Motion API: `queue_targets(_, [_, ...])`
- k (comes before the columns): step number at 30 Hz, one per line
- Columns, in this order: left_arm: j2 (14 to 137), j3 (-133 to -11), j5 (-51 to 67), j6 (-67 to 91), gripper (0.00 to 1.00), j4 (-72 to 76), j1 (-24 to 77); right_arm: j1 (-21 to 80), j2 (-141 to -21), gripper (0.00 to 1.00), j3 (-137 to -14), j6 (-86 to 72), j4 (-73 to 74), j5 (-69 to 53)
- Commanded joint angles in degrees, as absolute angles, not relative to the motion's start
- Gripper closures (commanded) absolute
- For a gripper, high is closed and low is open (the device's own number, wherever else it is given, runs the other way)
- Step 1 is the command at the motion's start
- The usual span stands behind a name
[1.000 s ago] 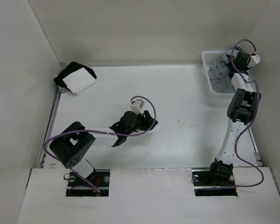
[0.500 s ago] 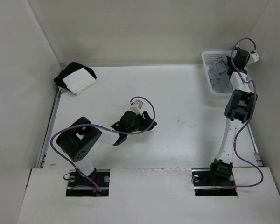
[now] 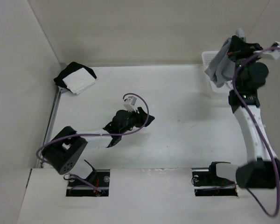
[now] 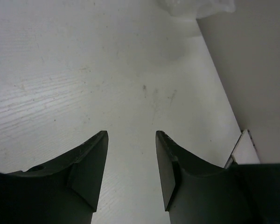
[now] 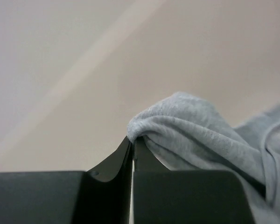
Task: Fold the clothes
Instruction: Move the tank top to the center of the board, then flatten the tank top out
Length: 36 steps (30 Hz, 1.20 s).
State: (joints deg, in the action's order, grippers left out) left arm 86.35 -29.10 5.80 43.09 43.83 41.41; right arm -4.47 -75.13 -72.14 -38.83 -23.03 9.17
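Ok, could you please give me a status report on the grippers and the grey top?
Right gripper shut on grey top, hanging over white basket. Left gripper open, empty. No obstruction seen.

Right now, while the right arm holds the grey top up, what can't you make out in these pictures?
- White basket: top view, largely hidden behind the hanging grey top; contents unknown.
- Grey top's shape: right wrist view shows one bunched fold at the fingers; frame edge cuts the rest.
- Pale object: left wrist view, cut off by top edge, blurred.
- Black-and-white fabric stack: top view, too small to count layers.
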Motion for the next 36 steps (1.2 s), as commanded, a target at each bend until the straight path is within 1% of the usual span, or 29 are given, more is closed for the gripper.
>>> queue_targets(1, [74.8, -27.2, 2.2, 43.5, 0.57, 43.7, 39.7, 4.6, -58.1, 1.0, -68.7, -33.9, -27.1, 7.3])
queue_targets(2, [69.3, -26.8, 0.2, 43.3, 0.57, 40.0, 38.6, 10.4, -53.3, 1.0, -69.9, -31.0, -24.1, 8.4])
queue_targets(4, [65.7, -26.5, -1.1, 43.3, 0.56, 37.5, 37.8, 16.2, -50.2, 1.0, -71.6, -27.6, -21.6, 9.5])
queue_targets(6, [58.0, -26.0, -3.2, 43.9, 0.56, 32.6, 35.8, 25.0, -48.4, 0.99, -74.4, -24.5, -16.5, 11.5])
queue_targets(7, [57.3, -26.0, -3.3, 43.9, 0.56, 32.2, 35.6, 26.0, -48.4, 0.99, -74.6, -24.4, -15.9, 11.5])
queue_targets(9, [51.7, -25.8, -3.7, 44.5, 0.56, 27.9, 33.2, 30.9, -49.7, 0.98, -72.8, -24.6, -14.3, 11.2])
queue_targets(12, [48.1, -25.3, -3.8, 45.0, 0.56, 23.7, 30.2, 34.0, -53.0, 0.97, -64.6, -28.0, -17.1, 11.0])
queue_targets(14, [46.9, -24.3, -3.8, 45.7, 0.56, 21.4, 27.5, 34.3, -59.0, 0.96, -55.0, -35.3, -23.9, 9.5])
queue_targets(16, [47.0, -23.6, -3.7, 46.0, 0.56, 20.7, 26.2, 34.4, -63.1, 0.96, -51.4, -39.3, -27.8, 8.4])
queue_targets(17, [47.5, -22.9, -3.5, 46.2, 0.56, 20.3, 24.9, 34.5, -68.9, 0.97, -48.9, -43.0, -32.6, 7.1])
queue_targets(19, [48.7, -22.2, -3.2, 46.3, 0.57, 20.2, 23.9, 34.7, -76.4, 0.97, -48.4, -44.7, -37.1, 6.5])
queue_targets(22, [50.7, -21.8, -3.0, 46.2, 0.57, 20.2, 23.2, 34.5, -90.5, 0.98, -54.6, -45.2, -39.0, 6.1])
queue_targets(23, [51.5, -21.8, -3.0, 46.1, 0.57, 20.2, 23.5, 33.8, -95.1, 0.96, -57.9, -45.1, -38.5, 6.3])
queue_targets(25, [52.6, -21.8, -3.0, 45.7, 0.58, 20.1, 23.9, 31.3, -101.2, 0.85, -63.8, -45.3, -35.9, 6.4])
queue_targets(26, [52.9, -21.9, -2.9, 45.4, 0.58, 19.8, 24.3, 30.4, -102.3, 0.75, -65.6, -45.8, -34.1, 6.5])
queue_targets(28, [53.3, -22.2, -3.2, 44.3, 0.58, 18.0, 25.8, 29.1, -101.4, 0.6, -66.4, -45.1, -31.9, 6.7])
queue_targets(29, [53.8, -22.6, -3.6, 43.4, 0.59, 17.1, 27.3, 28.8, -99.4, 0.55, -64.7, -44.1, -31.7, 7.2])
queue_targets(31, [55.4, -23.5, -3.9, 41.3, 0.61, 16.4, 30.7, 28.4, -94.7, 0.51, -59.1, -42.2, -31.8, 8.9])
queue_targets(32, [56.5, -24.1, -4.4, 40.3, 0.61, 15.8, 32.6, 28.4, -92.5, 0.5, -56.3, -41.7, -31.6, 10.0])
queue_targets(33, [58.1, -24.9, -5.5, 38.9, 0.61, 15.0, 35.2, 28.4, -89.4, 0.52, -52.2, -40.6, -30.9, 11.4])
queue_targets(34, [59.9, -25.7, -7.1, 37.5, 0.61, 13.9, 37.8, 28.4, -87.1, 0.57, -48.9, -39.9, -30.2, 12.6])
queue_targets(35, [61.9, -26.5, -9.0, 36.3, 0.61, 13.1, 40.2, 28.4, -84.3, 0.67, -44.8, -39.9, -28.6, 14.1])
queue_targets(36, [63.5, -27.2, -10.4, 35.4, 0.61, 12.9, 42.0, 28.4, -82.5, 0.79, -41.8, -40.2, -26.7, 15.4])
